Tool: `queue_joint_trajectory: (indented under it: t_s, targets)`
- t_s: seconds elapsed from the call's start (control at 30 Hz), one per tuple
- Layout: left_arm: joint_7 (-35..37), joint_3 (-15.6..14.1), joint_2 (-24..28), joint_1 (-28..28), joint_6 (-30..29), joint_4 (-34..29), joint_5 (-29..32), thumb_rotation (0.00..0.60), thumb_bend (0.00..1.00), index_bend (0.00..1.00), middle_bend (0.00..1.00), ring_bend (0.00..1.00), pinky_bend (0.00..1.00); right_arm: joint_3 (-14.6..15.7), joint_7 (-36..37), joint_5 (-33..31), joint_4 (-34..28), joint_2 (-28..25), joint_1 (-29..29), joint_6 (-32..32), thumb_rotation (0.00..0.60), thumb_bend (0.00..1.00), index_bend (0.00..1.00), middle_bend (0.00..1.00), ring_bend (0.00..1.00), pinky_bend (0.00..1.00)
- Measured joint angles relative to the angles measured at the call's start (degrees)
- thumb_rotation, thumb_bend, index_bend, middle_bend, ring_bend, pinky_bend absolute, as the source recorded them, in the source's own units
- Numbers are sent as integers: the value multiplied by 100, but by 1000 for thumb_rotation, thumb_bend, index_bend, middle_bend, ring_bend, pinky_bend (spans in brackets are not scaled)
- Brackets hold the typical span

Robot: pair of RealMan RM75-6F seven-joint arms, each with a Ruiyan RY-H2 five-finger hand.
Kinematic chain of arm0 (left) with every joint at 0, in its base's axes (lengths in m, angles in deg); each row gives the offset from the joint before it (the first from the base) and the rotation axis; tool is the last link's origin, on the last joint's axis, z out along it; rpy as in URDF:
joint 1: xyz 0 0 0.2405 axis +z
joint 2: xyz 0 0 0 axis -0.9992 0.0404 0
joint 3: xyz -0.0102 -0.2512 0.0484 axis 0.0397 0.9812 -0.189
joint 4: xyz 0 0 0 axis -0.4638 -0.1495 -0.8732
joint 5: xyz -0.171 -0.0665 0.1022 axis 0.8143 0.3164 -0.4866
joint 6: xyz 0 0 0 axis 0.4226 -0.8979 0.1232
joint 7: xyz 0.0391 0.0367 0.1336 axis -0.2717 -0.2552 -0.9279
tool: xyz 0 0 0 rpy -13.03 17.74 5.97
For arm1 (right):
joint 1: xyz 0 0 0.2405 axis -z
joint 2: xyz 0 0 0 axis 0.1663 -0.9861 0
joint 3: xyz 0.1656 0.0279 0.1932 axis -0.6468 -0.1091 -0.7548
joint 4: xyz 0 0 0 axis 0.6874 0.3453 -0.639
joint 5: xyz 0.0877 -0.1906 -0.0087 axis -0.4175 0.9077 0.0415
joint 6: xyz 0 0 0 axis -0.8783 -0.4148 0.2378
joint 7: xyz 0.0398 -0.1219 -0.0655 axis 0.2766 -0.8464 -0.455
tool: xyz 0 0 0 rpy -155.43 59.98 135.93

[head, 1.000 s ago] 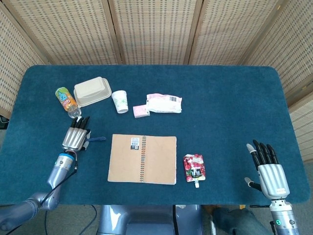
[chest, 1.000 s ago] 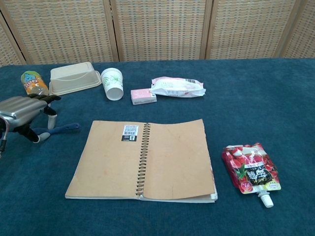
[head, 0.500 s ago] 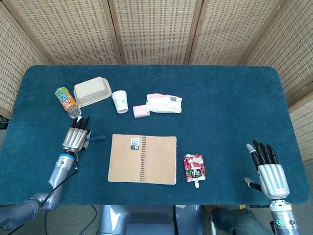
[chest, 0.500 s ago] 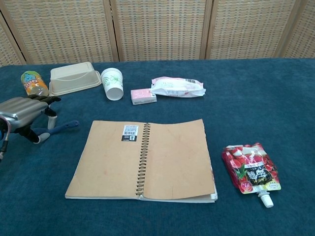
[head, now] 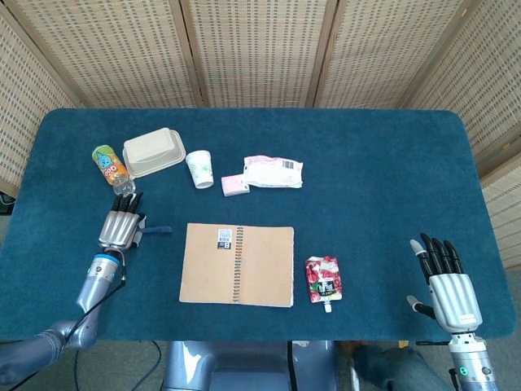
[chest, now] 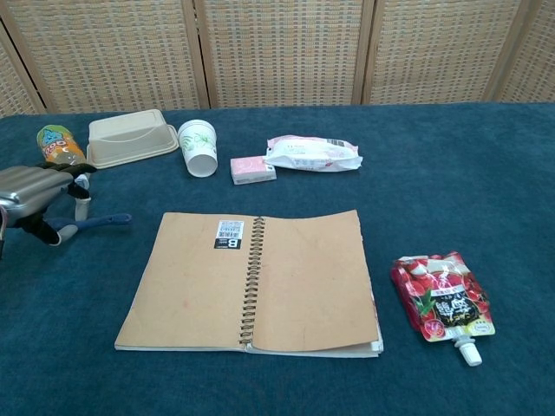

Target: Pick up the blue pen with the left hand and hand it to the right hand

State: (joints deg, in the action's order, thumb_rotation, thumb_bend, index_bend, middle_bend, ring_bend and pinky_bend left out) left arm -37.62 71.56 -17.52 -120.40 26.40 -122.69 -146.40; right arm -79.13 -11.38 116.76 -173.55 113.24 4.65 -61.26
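A: Location of blue pen [chest: 94,223]?
B: Far left of the blue felt-like table [head: 383,171], lying flat, just left of the open spiral notebook [chest: 251,282]. Left hand [chest: 30,196] over the pen's left end, fingers curled down around it; whether actually gripped or only touched, cannot tell.

A: Right hand [head: 449,291]?
B: Near right corner, well apart from everything, palm down, fingers spread, holding nothing. Visible in the head view only.

A: Surroundings of the pen?
B: Far side of the left hand: small orange bottle [head: 109,167] lying down, next to a beige lidded rectangular container [head: 153,151]. Right of that, a white paper cup [chest: 199,147] with green print, lying on its side. Further right, a small pink box [chest: 253,169] touching a crinkled white-and-pink packet [chest: 313,152]. Near right of the notebook: glossy red spouted pouch [chest: 440,301], flat.

A: Notebook details?
B: Plain tan covers, metal coil down the middle, barcode sticker at the far edge beside the coil.
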Motion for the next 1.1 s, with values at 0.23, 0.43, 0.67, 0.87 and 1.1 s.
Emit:
queue_joint_trajectory:
  t_s: [0.23, 0.43, 0.67, 0.87, 1.1]
  targets:
    - [599, 17, 170, 46, -160, -209, -242, 600, 528, 875, 0, 0, 0, -1, -6, 15, 6, 8, -3, -9, 600, 0, 18, 0, 0, 0]
    - [1761, 56, 399, 48, -321, -628, -671, 600, 527, 869, 0, 0, 0, -13, 217, 106, 5, -32, -97, 60, 600, 0, 51, 0, 0, 0]
    - [3678, 61, 418, -14, -804, -793, -1485, 600, 526, 870, 0, 0, 0, -96, 453, 296, -177, -280, -360, 233, 600, 0, 144, 0, 0, 0]
    - [4857, 134, -85, -232, -1250, -790, -1979, 600, 525, 867, 0, 0, 0, -231, 1397, 502, -660, -777, -977, 841, 600, 0, 267, 0, 0, 0]
    - [5169, 255, -805, -664, -1038, -654, -1961, 600, 522, 859, 0, 0, 0, -628, 1704, 461, -1180, -965, -1637, 1340, 600, 0, 377, 32, 0, 0]
